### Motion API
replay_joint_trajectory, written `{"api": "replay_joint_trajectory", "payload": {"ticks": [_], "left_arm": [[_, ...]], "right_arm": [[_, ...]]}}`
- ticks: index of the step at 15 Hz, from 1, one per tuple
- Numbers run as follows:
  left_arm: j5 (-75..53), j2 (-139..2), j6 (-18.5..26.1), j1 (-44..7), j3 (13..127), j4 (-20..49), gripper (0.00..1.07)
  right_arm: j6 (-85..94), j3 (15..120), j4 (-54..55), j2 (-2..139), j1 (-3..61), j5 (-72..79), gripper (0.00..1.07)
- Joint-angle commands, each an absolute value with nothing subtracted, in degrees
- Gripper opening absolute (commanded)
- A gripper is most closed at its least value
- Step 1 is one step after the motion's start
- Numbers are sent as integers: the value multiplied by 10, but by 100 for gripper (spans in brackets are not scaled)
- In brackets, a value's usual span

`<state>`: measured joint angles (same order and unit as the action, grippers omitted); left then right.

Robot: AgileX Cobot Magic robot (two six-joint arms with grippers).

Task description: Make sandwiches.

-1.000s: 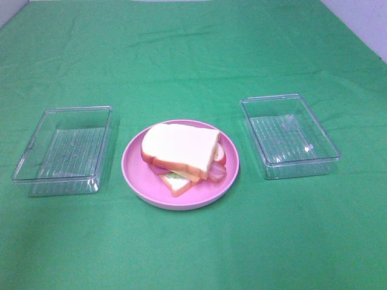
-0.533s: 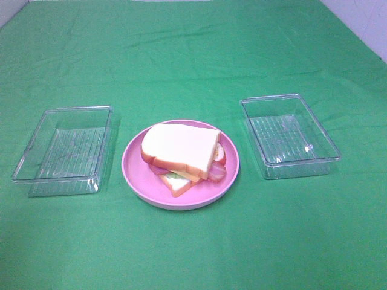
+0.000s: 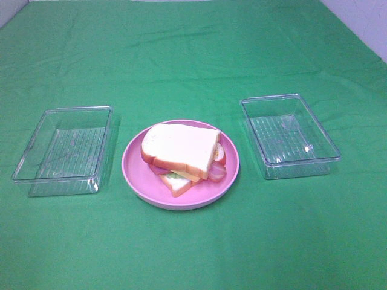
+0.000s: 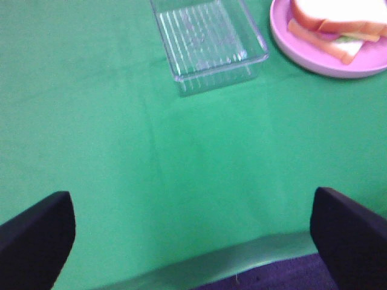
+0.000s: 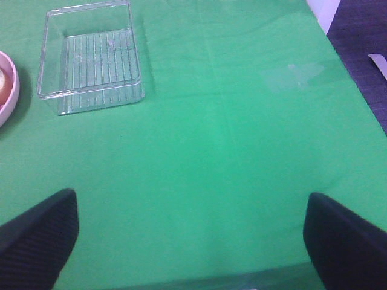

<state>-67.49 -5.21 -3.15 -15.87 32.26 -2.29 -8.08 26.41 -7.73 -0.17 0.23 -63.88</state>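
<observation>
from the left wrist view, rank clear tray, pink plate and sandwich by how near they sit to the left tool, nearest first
1. Clear tray: straight ahead of the open left tool, empty.
2. Pink plate: beyond the tray, off to one side.
3. Sandwich: stacked on the plate, set back from its near rim.

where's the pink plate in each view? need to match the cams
Exterior high: pink plate at centre, between the two clear trays, sandwich stacked on it.
Left wrist: plate at the frame's upper right corner, beside the left tray.
Right wrist: only a rim sliver at the left edge, beside the right tray.
Shared landmark: the plate itself.
</observation>
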Motion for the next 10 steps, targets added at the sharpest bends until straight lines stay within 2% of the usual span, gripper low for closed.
{"api": "replay_joint_trajectory", "payload": {"ticks": [1, 7, 10], "left_arm": [[-618, -29, -17, -158, 295, 0, 101], [-617, -26, -5, -157, 297, 4, 101], [-618, 18, -5, -91, 297, 0, 101]], "right_arm": [[-76, 262, -77, -21, -1, -634, 97], [-76, 262, -78, -17, -1, -634, 97], [-76, 262, -78, -17, -1, -634, 97]]}}
